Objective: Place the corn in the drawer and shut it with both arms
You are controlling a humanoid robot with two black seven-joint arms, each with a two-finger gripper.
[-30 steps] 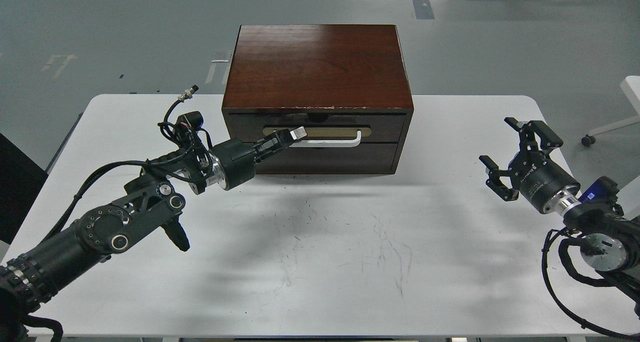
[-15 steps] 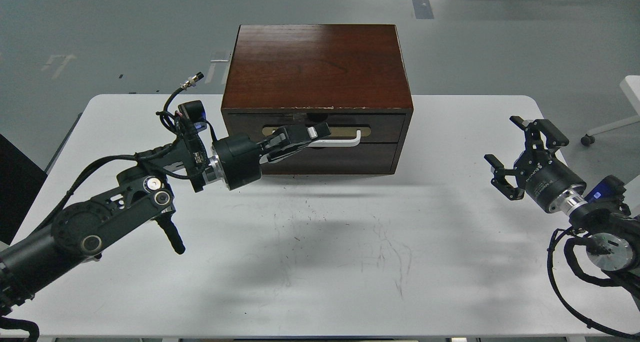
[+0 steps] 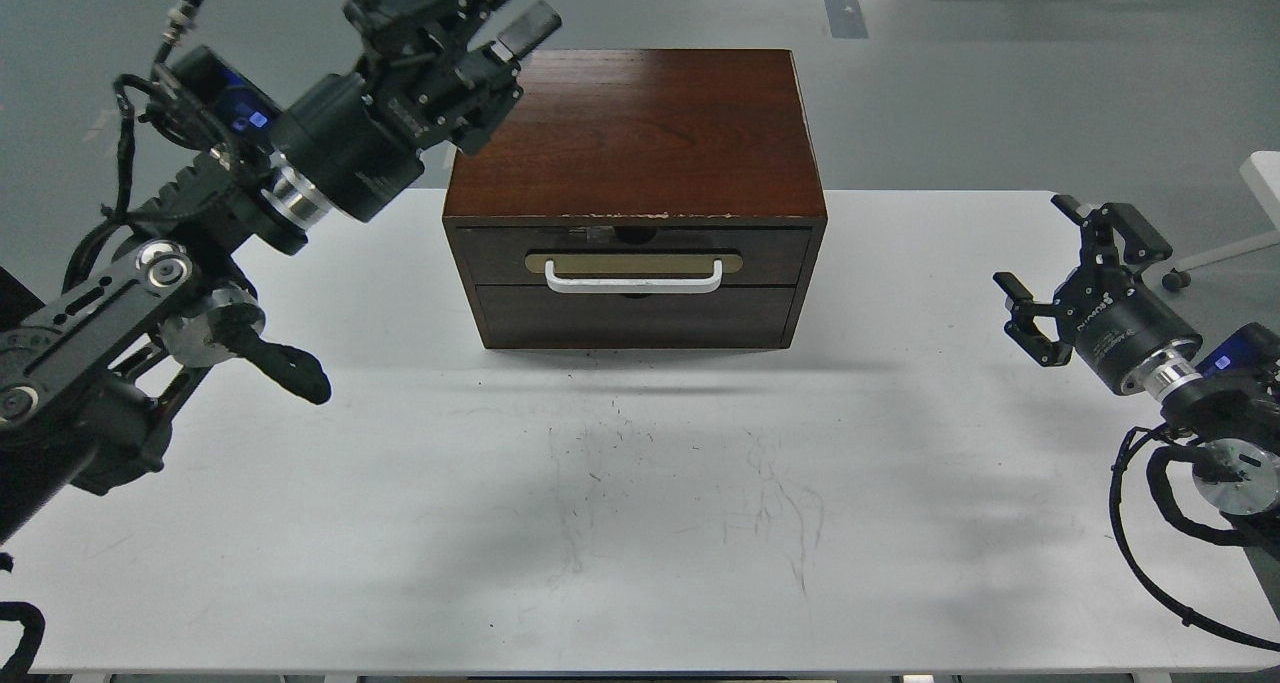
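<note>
Above the cabinet's point(image 3: 635, 133) left edge hangs the spread left pincer point(image 3: 515, 3); right pincer point(image 3: 1075, 263) spread, well apart.

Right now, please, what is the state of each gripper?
Left gripper: open, holding nothing, raised beside the cabinet.
Right gripper: open, holding nothing, above the table.

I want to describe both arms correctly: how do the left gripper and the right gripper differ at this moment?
The left gripper is raised high, near the cabinet's top left corner; the right gripper is low, over the table's right side. The left one's fingers stand a small gap apart; the right one's fingers are spread wide. Both are black and hold nothing.
</note>
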